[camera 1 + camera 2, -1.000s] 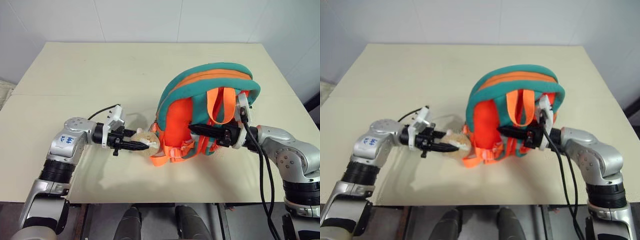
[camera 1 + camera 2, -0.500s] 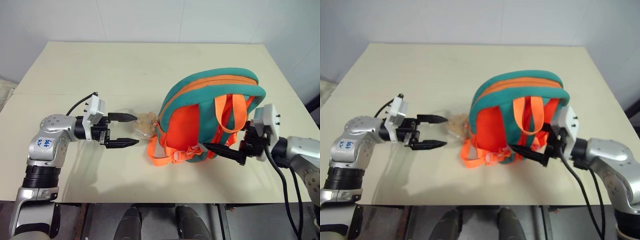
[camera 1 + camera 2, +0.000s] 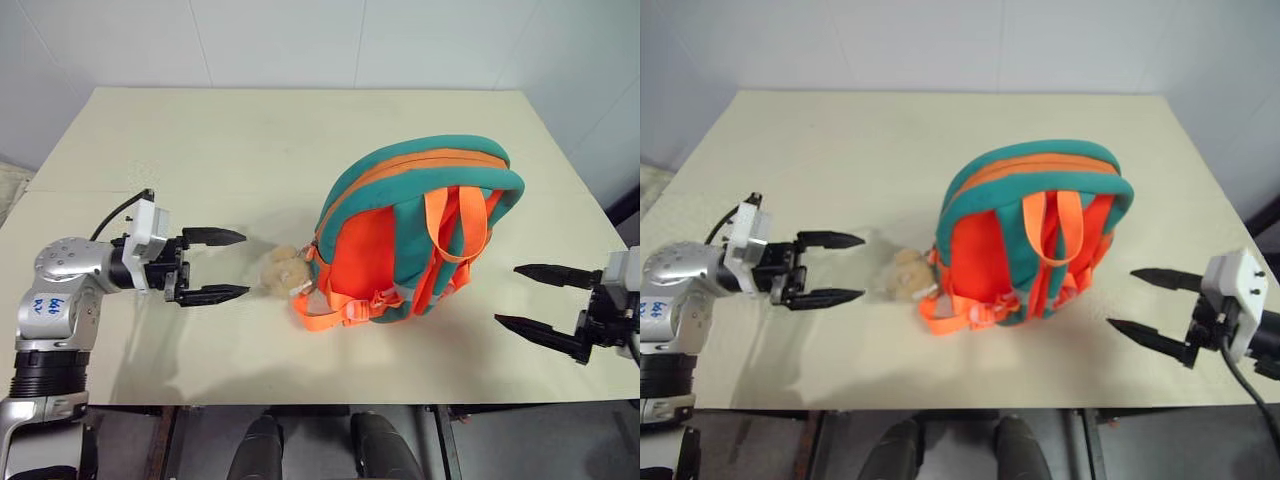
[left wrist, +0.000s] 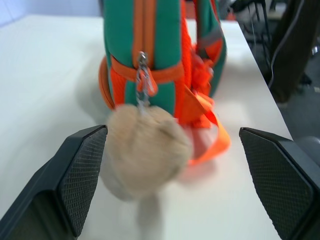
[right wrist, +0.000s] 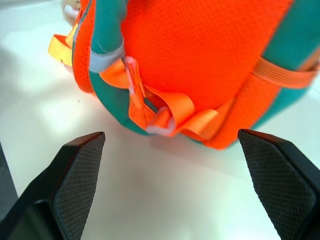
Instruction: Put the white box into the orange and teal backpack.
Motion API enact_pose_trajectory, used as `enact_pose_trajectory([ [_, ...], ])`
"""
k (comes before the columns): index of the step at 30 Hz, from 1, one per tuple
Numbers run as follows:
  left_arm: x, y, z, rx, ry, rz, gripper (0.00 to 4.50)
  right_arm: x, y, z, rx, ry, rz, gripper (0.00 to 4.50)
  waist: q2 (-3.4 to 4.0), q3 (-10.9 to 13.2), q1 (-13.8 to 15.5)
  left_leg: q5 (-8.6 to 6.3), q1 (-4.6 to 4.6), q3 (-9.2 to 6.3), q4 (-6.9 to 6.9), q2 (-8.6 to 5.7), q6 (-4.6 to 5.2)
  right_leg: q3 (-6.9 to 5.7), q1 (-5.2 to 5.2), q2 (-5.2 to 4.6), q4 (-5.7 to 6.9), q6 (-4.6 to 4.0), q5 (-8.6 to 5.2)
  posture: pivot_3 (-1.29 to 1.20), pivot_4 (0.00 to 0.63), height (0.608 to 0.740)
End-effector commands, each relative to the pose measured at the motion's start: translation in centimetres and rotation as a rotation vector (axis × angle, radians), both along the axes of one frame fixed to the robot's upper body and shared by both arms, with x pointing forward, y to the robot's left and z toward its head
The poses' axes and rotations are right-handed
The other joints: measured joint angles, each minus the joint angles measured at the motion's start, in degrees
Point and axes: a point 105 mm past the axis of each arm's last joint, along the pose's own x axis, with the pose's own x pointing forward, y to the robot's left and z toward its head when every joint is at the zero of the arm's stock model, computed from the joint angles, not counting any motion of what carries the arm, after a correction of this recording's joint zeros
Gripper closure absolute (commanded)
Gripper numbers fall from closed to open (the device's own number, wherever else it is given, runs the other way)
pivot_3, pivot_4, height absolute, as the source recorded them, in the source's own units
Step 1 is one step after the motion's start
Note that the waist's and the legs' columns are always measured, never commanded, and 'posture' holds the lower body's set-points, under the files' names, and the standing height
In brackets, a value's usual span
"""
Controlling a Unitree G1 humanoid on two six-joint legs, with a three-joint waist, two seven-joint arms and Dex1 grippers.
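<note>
The orange and teal backpack (image 3: 400, 240) stands upright on the table, straps facing me, its zipper looking shut along the top. A tan plush charm (image 3: 278, 270) hangs at its lower left corner. My left gripper (image 3: 243, 264) hovers open a short way left of the charm, fingers pointing at it, nothing between them. My right gripper (image 3: 507, 294) is open and empty at the table's right front, clear of the backpack. The left wrist view looks at the charm (image 4: 145, 150) hanging from the zipper pull. The white box is out of view.
The cream table (image 3: 200, 140) has wide bare room behind and to the left of the backpack. Loose orange strap loops (image 3: 325, 318) spill onto the table at the backpack's front. The table's front edge runs nearer me than both grippers.
Both grippers opened and drew outward from the backpack. The left let go of the plush charm and moved left. The right pulled away far to the right.
</note>
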Motion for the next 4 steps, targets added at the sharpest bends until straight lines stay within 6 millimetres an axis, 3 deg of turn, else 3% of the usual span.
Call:
enact_pose_trajectory([
  [1, -0.4, 0.6, 0.6, -0.006, -0.029, 0.002, 0.0, 1.0, 0.2, 1.3, -0.026, -0.06, 0.029, 0.01, 0.0, 0.0, -0.03, 0.0, -0.01, 0.0, 0.01, 0.0, 0.0, 0.01, 0.03, -0.01, -0.1, 0.0, 0.04, 0.0, 0.15, 0.74],
  [4, -0.5, 0.7, 1.0, -0.002, -0.042, 0.008, 0.0, 2.3, 0.7, 1.4, -0.029, -0.072, 0.052, 0.01, 0.0, 0.0, -0.15, 0.02, -0.08, 0.03, 0.01, 0.01, 0.04, 0.02, 0.09, -0.02, -0.36, 0.1, 0.23, 0.0, 0.15, 0.74],
])
